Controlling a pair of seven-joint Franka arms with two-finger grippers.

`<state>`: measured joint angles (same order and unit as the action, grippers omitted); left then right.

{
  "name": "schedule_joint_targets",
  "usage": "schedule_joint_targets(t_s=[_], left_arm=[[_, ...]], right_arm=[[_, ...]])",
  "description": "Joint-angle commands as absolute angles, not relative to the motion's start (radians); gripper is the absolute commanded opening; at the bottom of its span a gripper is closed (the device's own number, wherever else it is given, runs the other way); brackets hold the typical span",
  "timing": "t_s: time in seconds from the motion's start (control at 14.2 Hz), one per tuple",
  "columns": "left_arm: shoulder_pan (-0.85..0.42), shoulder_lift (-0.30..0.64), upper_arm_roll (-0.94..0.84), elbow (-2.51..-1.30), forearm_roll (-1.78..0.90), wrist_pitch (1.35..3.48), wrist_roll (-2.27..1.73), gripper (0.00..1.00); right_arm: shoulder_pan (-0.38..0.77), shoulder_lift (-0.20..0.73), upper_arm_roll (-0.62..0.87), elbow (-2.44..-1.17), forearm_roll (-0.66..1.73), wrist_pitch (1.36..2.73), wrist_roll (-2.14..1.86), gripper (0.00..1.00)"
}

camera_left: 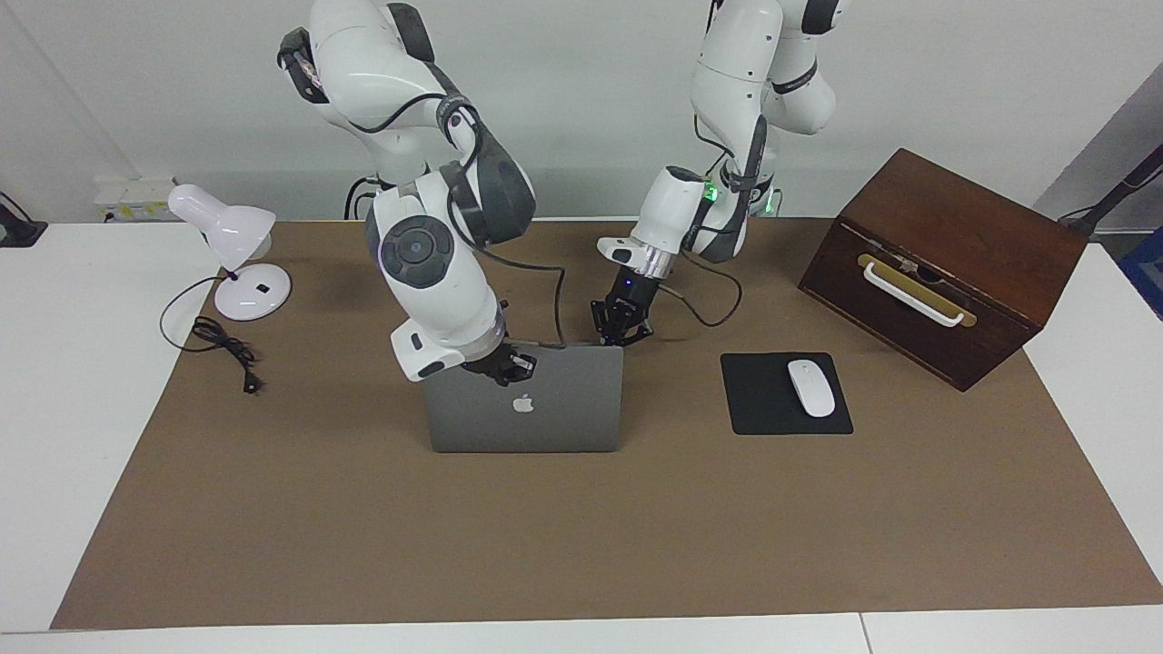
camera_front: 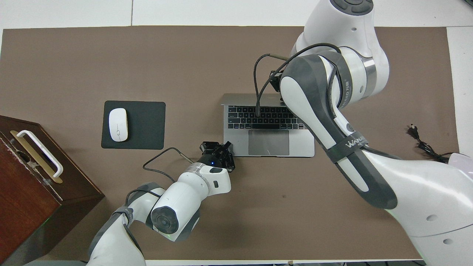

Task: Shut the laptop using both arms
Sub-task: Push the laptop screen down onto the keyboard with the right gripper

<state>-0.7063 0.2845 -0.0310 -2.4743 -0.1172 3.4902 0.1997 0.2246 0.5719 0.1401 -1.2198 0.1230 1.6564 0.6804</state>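
Note:
The silver-grey laptop (camera_left: 545, 422) stands open mid-table, its lid about upright, the apple logo showing in the facing view. In the overhead view the keyboard and trackpad (camera_front: 268, 142) show, with the lid edge-on. My right gripper (camera_left: 509, 365) is shut, its tips against the lid's top edge; in the overhead view the right arm covers most of this gripper (camera_front: 275, 78). My left gripper (camera_left: 619, 334) is shut and rests at the corner of the laptop's base nearest the robots, toward the left arm's end (camera_front: 221, 148).
A black mousepad (camera_left: 763, 400) with a white mouse (camera_left: 810, 388) lies beside the laptop toward the left arm's end. A brown wooden box (camera_left: 945, 263) with a white handle stands at that end. A white desk lamp (camera_left: 238, 254) and its cord (camera_left: 227, 350) are at the right arm's end.

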Motion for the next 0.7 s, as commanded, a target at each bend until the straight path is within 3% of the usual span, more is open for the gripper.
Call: schedule_joint_targets(t_s=[0.0, 0.63], left_arm=[[-0.715, 0.316, -0.012, -2.513, -0.124, 3.502, 0.235, 0.00], [-0.718, 0.345, -0.012, -2.533, -0.124, 3.502, 0.236, 0.00]], right_arm=[[0.209, 0.494, 0.147, -1.359, 0.169, 1.678, 0.684, 0.00], [0.213, 0.388, 0.149, -1.633, 0.206, 1.880, 0.635, 0.00]])
